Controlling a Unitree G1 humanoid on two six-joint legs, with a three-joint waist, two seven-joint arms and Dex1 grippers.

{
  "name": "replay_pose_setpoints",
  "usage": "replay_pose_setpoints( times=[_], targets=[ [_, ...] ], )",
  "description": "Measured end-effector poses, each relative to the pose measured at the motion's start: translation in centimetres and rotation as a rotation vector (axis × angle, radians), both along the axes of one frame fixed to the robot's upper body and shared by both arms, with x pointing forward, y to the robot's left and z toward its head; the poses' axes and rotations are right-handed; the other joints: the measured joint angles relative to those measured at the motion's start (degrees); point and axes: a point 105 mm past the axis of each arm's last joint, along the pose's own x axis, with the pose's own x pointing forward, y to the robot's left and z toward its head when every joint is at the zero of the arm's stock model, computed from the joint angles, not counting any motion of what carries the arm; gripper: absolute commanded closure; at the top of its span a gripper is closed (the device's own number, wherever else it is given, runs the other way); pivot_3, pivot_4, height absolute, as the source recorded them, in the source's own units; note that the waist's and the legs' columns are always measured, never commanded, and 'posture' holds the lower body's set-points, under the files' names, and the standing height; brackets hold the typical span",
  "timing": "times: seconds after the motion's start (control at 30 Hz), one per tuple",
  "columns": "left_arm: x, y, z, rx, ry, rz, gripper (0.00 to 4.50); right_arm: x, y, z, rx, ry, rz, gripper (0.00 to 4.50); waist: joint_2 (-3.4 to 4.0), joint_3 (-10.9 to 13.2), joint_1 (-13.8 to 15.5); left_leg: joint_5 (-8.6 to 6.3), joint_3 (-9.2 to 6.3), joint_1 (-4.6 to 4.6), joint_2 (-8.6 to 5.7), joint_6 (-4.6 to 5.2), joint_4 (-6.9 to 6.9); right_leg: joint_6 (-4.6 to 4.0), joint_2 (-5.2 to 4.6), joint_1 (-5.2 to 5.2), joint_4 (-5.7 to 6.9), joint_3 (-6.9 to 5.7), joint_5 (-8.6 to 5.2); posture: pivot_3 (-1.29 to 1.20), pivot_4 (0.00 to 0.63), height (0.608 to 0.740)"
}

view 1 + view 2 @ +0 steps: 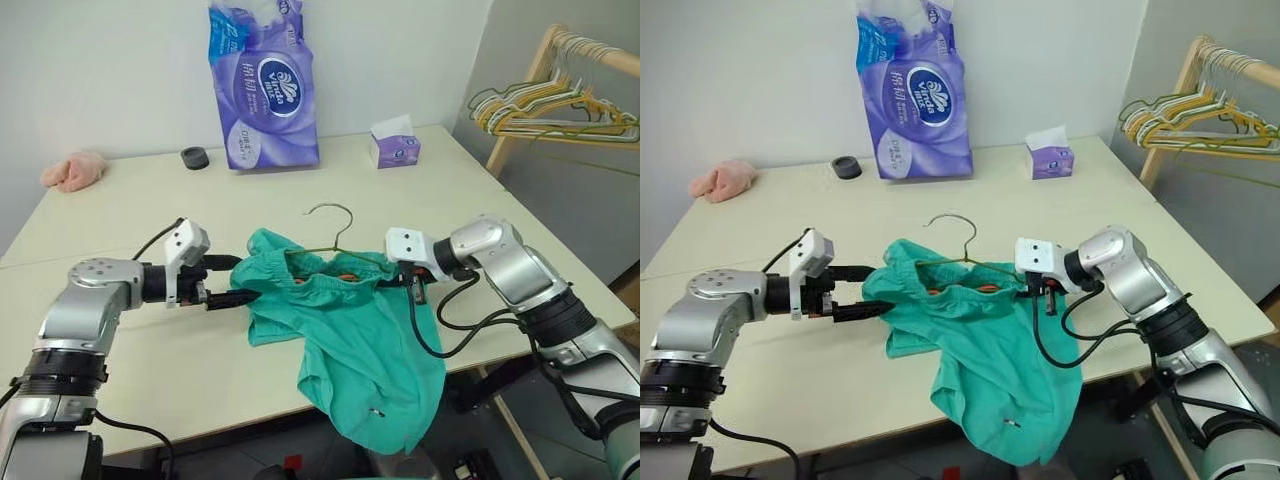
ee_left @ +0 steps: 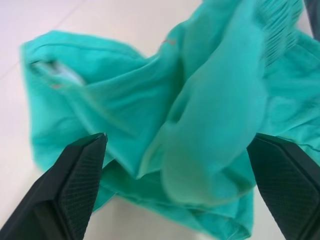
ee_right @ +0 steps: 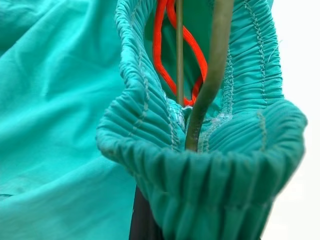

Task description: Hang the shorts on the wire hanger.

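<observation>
nearest me, the shorts (image 1: 355, 350) droop over the front edge of the table (image 1: 120, 210), one teal leg hanging down past it. their long axis runs from the gathered waistband, held up between my two arms, down toward me and a little to my right. the cloth is soft, rumpled and bunched. an orange drawstring (image 3: 161, 45) shows inside the waistband.

my left gripper (image 1: 228, 281) sits at the waistband's left end, fingers (image 2: 75, 180) spread wide on either side of a fold of cloth, not pinching it. my right gripper (image 1: 412, 283) is clenched at the waistband's right end, on the elastic where the wire hanger (image 1: 338, 228) passes through it.

the hanger's olive-gold wire runs through the waistband, its long side lying left to right between my grippers, its hook curling up and away from me over the table.

farther back: a small tissue box (image 1: 394, 143), a purple pack of tissue rolls (image 1: 264, 85), a dark round object (image 1: 195, 158), a pink cloth (image 1: 72, 171). at far right, a wooden rack (image 1: 540, 80) carries coloured hangers (image 1: 555, 110).
</observation>
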Motion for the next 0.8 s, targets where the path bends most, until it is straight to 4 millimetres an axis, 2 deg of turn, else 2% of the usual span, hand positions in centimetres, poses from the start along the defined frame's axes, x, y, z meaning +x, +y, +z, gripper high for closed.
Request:
replay_pose_setpoints(
  times=[0.1,0.23,0.27,0.4,0.6,0.73,0.77,0.8],
  targets=[
    [0.4,0.1,0.0,0.023,-0.026,0.001,0.04,-0.5,-0.1,0.0,0.001,0.015,0.006,4.50,0.00,0.0,0.0,0.00,0.01,-0.01,-0.02,0.00,0.00,0.00,-0.02,0.00,0.00,0.01,0.00,-0.31,0.022,0.740],
    [1.0,-1.1,-0.3,0.055,-0.066,-0.040,0.04,-1.0,0.1,0.2,0.010,0.028,0.016,4.50,0.00,0.0,-0.1,0.00,0.02,-0.01,-0.02,0.00,0.01,0.00,-0.04,0.00,0.00,0.01,0.00,-0.32,0.023,0.740],
    [1.0,-1.3,-0.7,0.078,-0.067,-0.062,0.22,-1.1,0.0,0.3,0.010,0.030,0.017,4.50,-0.01,0.0,-0.1,0.00,0.01,-0.01,-0.01,0.00,0.00,0.00,-0.04,0.00,0.00,0.01,0.00,-0.32,0.024,0.740],
    [1.0,-1.2,-1.8,0.118,-0.060,-0.082,1.20,-1.2,-0.4,0.0,0.002,0.049,-0.002,4.50,0.00,0.0,-0.3,0.00,0.01,-0.01,0.02,0.00,-0.01,0.00,-0.02,-0.03,0.01,0.01,0.00,-0.33,0.025,0.740],
    [1.7,-1.2,-1.3,0.124,-0.102,-0.079,3.04,-1.5,-0.5,0.3,0.025,0.069,-0.013,4.50,-0.01,0.0,-0.7,0.00,0.01,-0.02,0.00,0.00,-0.01,0.00,-0.04,-0.02,0.00,0.01,0.00,-0.33,0.028,0.740],
    [3.5,-1.1,-1.3,0.079,-0.151,0.035,4.28,-1.5,-1.2,0.5,0.026,0.073,-0.041,4.50,-0.02,0.0,-0.5,0.00,0.00,-0.06,-0.02,0.00,0.03,0.00,-0.08,-0.01,0.00,-0.03,0.00,-0.33,0.031,0.740],
    [3.9,-1.1,-1.2,0.082,-0.166,0.054,4.48,-1.6,-1.3,0.6,0.027,0.074,-0.042,4.50,-0.02,0.0,-0.6,0.00,0.01,-0.06,-0.02,0.00,0.02,0.01,-0.08,-0.01,-0.01,-0.02,0.00,-0.33,0.031,0.740],
    [4.1,-1.0,-1.1,0.089,-0.177,0.065,4.48,-1.7,-1.3,0.7,0.031,0.074,-0.041,4.50,-0.02,0.0,-0.6,0.00,0.01,-0.06,-0.02,0.00,0.01,0.01,-0.08,-0.02,-0.01,-0.02,0.00,-0.33,0.034,0.740]
  ],
)
